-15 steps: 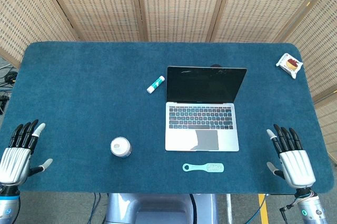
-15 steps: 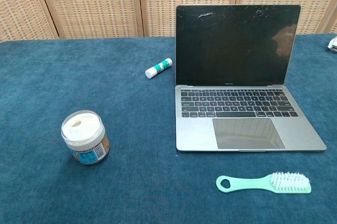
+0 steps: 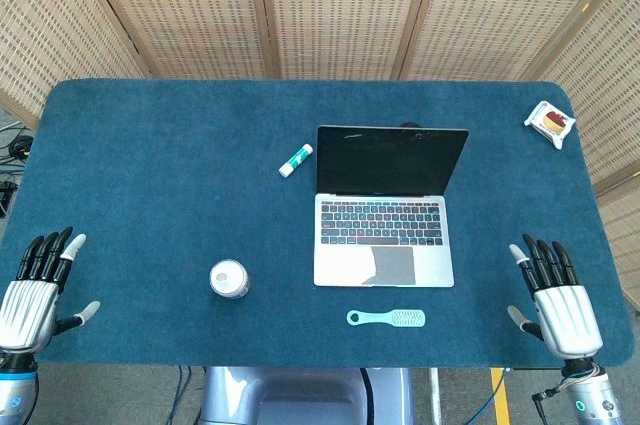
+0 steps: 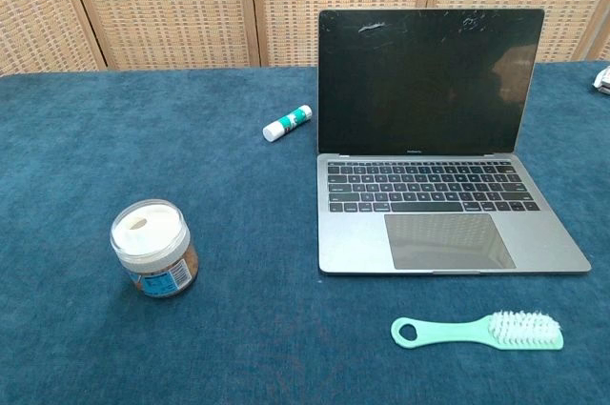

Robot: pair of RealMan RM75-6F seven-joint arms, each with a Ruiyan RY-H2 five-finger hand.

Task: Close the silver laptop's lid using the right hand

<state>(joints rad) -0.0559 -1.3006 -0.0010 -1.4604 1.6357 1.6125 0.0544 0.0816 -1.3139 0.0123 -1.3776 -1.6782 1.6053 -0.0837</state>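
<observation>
Silver laptop point(image 3: 388, 207) on blue felt-covered table point(image 3: 150, 165), just right of centre. Lid point(image 4: 431, 81) open, standing near upright, screen dark. Keyboard and trackpad facing the near edge.

Right hand point(image 3: 560, 303) at near right corner of table, well apart from laptop. Fingers straight and spread, palm down, nothing held. Left hand point(image 3: 32, 292) at near left corner, likewise flat, fingers apart, nothing held. Neither hand visible in chest view.

Small round jar with white lid point(image 4: 152, 248) upright, left of laptop, near front edge. Green-and-white glue stick point(image 4: 288, 123) lying on its side, just beyond laptop's left rear corner. Mint-green plastic brush with looped handle point(image 4: 477, 332) lying between laptop and near edge. Small white packet with red and brown contents point(image 3: 549, 123) at far right corner.
</observation>
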